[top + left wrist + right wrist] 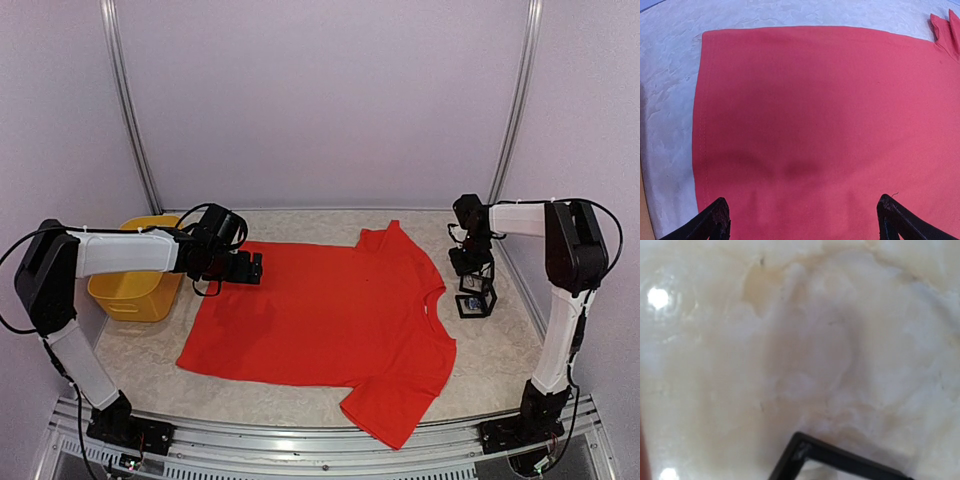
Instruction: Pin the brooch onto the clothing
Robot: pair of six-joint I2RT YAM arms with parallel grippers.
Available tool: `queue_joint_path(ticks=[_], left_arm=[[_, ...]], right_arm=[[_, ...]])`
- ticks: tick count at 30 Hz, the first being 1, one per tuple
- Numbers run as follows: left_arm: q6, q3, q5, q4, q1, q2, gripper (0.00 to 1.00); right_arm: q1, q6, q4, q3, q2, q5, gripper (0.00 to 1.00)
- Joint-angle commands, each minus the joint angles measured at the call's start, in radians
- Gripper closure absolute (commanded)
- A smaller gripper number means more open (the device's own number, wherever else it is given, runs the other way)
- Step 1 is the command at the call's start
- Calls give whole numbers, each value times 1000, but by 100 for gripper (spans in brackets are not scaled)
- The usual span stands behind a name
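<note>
The red T-shirt [330, 310] lies spread flat on the table, neck to the right. It fills the left wrist view [820, 110]. My left gripper [254, 268] hovers over the shirt's far left hem, open and empty; its fingertips [720, 215] stand wide apart above the cloth. My right gripper [473, 270] points down just behind a small black-framed clear box [477, 299] on the table right of the shirt. A corner of the box's frame [835, 460] shows in the right wrist view, but the fingers do not. The brooch can just be made out inside the box in the top view.
A yellow bin [135, 285] stands at the left, beside my left arm. Pale walls close the back and sides. Bare marbled tabletop [300, 228] shows behind the shirt and around the box.
</note>
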Motion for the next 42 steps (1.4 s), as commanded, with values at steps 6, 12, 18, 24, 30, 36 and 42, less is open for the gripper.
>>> queue_joint_path(ticks=[6, 12, 18, 24, 30, 36, 42], left_arm=[[16, 23, 1, -17, 10, 1, 3], [32, 2, 9, 30, 8, -38, 3], [141, -17, 44, 151, -54, -149, 4], [319, -57, 298, 378, -187, -314, 6], [406, -16, 648, 422, -260, -440, 12], [438, 152, 744, 192, -320, -427, 33], [446, 179, 762, 155, -349, -421, 63]], right_arm=[[-5, 5, -50, 40, -63, 35, 100], [25, -16, -68, 100, -171, 15, 100], [154, -116, -72, 238, -313, -249, 100], [309, -143, 77, 271, -455, -867, 100], [487, -214, 5, 384, -465, -1143, 100], [660, -244, -83, 447, -445, -1043, 100], [740, -236, -81, 454, -443, -957, 100]])
